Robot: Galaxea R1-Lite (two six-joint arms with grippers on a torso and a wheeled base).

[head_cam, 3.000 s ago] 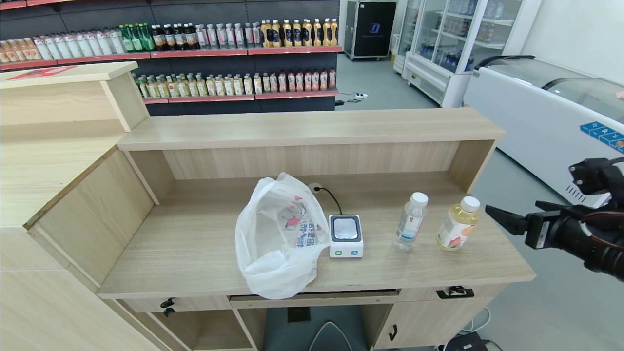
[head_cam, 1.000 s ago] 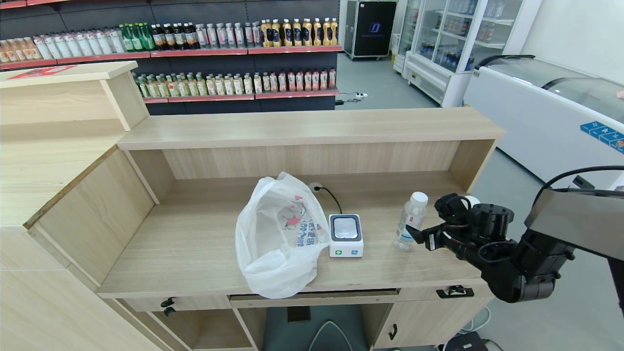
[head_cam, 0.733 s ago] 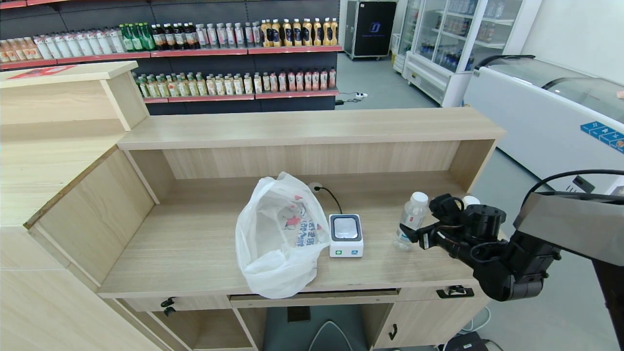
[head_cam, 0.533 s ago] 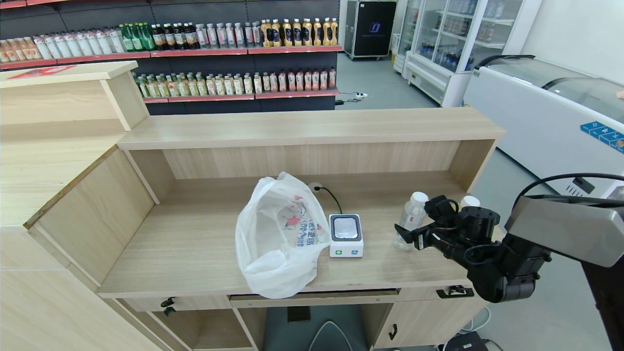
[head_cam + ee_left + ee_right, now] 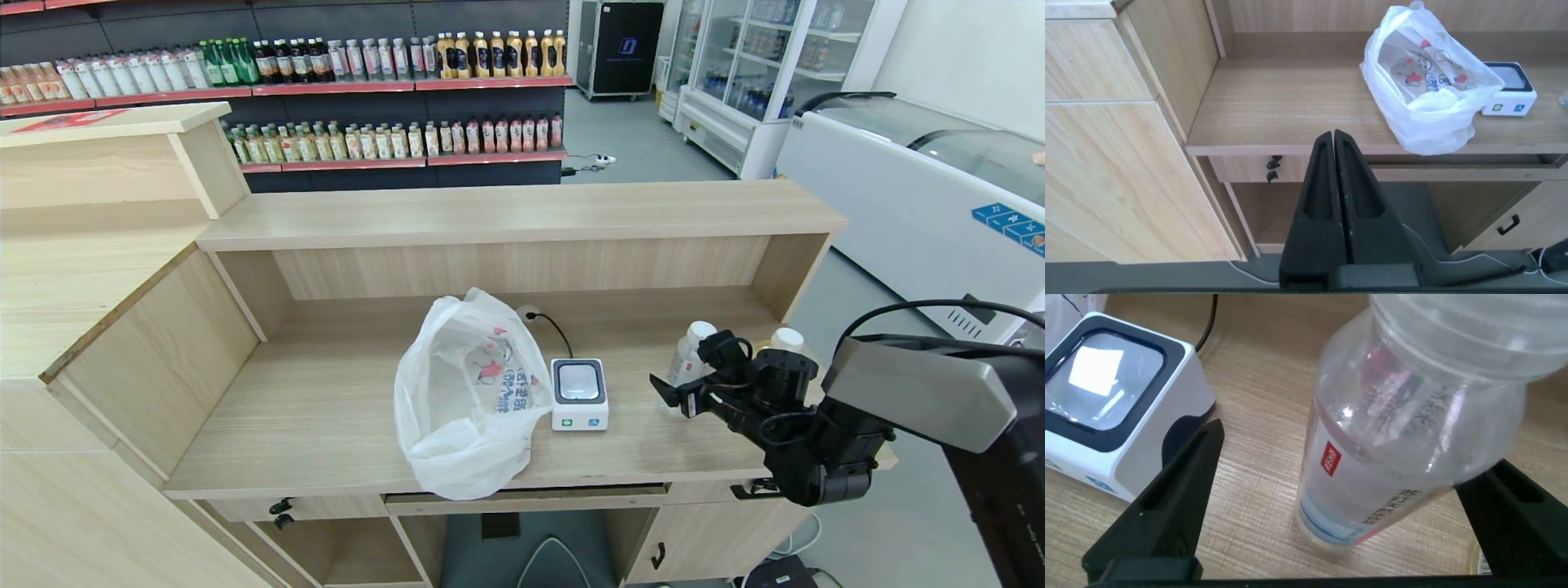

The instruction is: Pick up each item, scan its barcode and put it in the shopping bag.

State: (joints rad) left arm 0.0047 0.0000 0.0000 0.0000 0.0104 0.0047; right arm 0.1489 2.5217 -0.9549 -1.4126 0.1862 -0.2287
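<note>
The first pick-up seems in hand: the water bottle (image 5: 1388, 441), upright on the counter (image 5: 326, 408) near the scanner (image 5: 578, 394), is framed by the spread fingers of the right gripper (image 5: 1335, 514), to be closed on it next, while those of the left gripper (image 5: 1333, 145) are pressed together.

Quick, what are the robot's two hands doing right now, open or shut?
Left gripper: shut, holding nothing.
Right gripper: open, one finger on each side of the clear water bottle, not clamped on it.
</note>
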